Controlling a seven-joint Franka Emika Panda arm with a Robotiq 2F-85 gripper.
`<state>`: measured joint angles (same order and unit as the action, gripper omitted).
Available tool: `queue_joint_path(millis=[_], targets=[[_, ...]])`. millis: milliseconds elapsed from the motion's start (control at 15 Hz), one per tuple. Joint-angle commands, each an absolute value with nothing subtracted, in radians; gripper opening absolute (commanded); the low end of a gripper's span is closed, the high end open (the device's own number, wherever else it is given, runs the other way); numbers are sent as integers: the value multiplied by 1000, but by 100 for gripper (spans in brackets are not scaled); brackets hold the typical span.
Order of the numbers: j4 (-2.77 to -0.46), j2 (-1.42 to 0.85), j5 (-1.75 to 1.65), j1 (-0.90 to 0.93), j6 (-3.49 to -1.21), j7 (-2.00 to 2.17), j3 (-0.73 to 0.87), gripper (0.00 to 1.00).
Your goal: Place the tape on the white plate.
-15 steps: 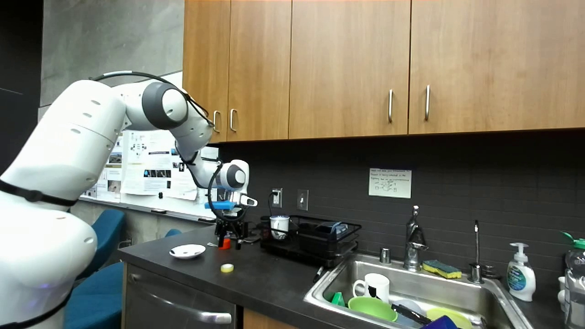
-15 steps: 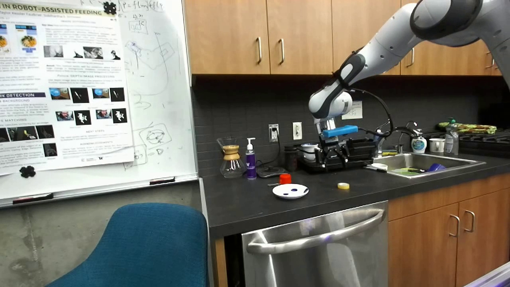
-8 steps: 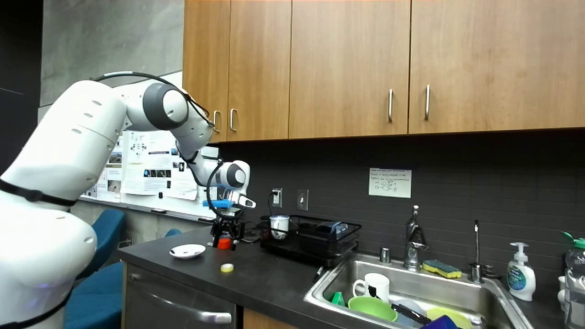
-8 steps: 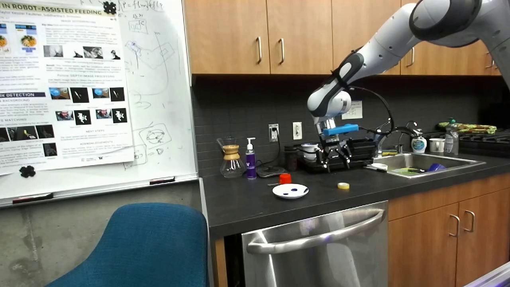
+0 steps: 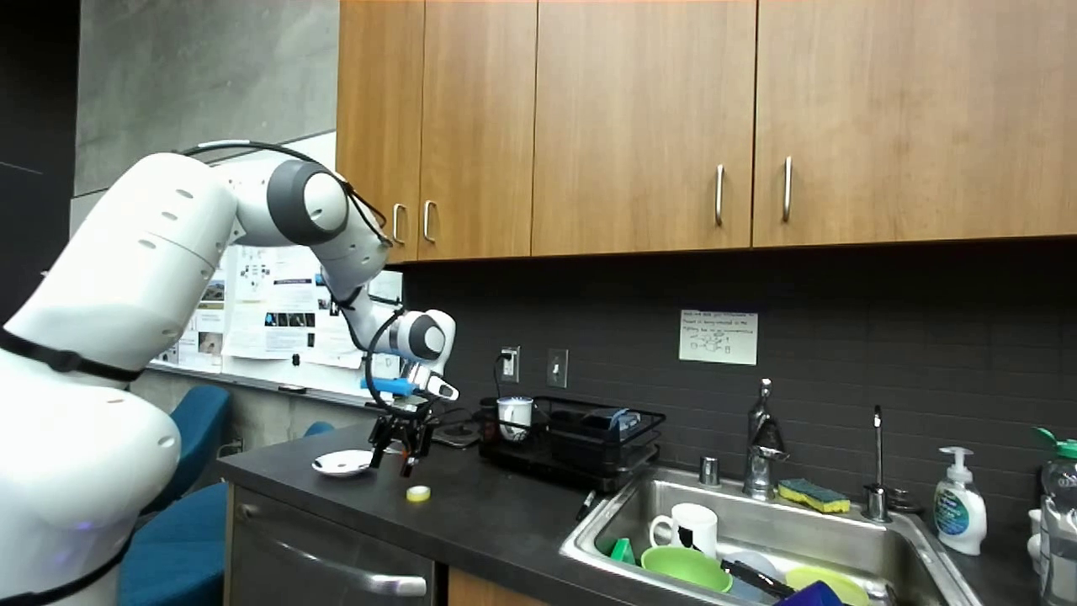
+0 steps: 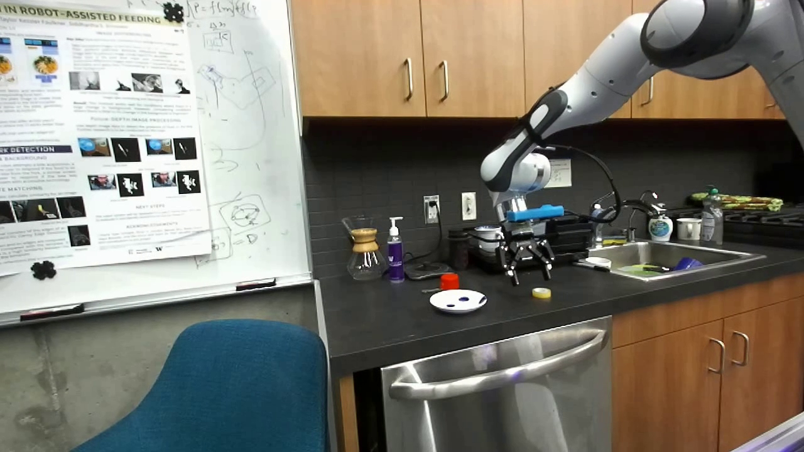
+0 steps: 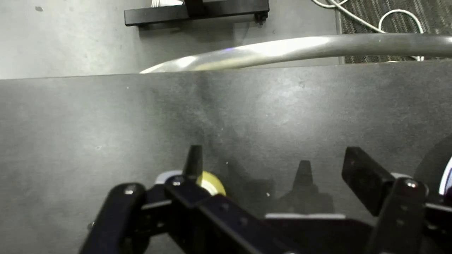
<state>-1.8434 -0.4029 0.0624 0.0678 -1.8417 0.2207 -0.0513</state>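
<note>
With the white plate (image 6: 456, 302) as the centre of a clock, an exterior view has a blue chair (image 6: 220, 383) nearest, at 8 o'clock, and a stainless dishwasher (image 6: 496, 408) between 5 and 6, below a dark counter (image 6: 389, 323). The plate, round with dark blue spots, lies flat on the counter. At 3 o'clock from it, and apart from it, a small cream-yellow roll of tape (image 6: 541, 293) rests on the same counter. Near the tape and above the counter, at 2 o'clock, the gripper (image 6: 531, 280) hangs pointing downward, its two fingers spread wide; in the wrist view one finger partly covers the tape. Its white arm (image 6: 590, 94) reaches in from 2 o'clock. Farther back, a small red object (image 6: 450, 282) sits behind the plate at 12 o'clock, a purple pump bottle (image 6: 396, 258) at 10, a black dish rack (image 6: 571, 237) at 2 and a metal sink (image 6: 653, 252) at 3; above them, wooden cupboards (image 6: 471, 44) run across 12 o'clock.
</note>
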Motion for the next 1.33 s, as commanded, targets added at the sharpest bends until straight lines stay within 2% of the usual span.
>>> queue_joint_path(millis=[0, 933, 1267], targets=[[-1886, -414, 132, 50, -1873, 203, -43, 100], [-2004, -305, 0, 81, -1842, 360, 27, 100], [-1959, -254, -123, 102, -1850, 486, 26, 100]])
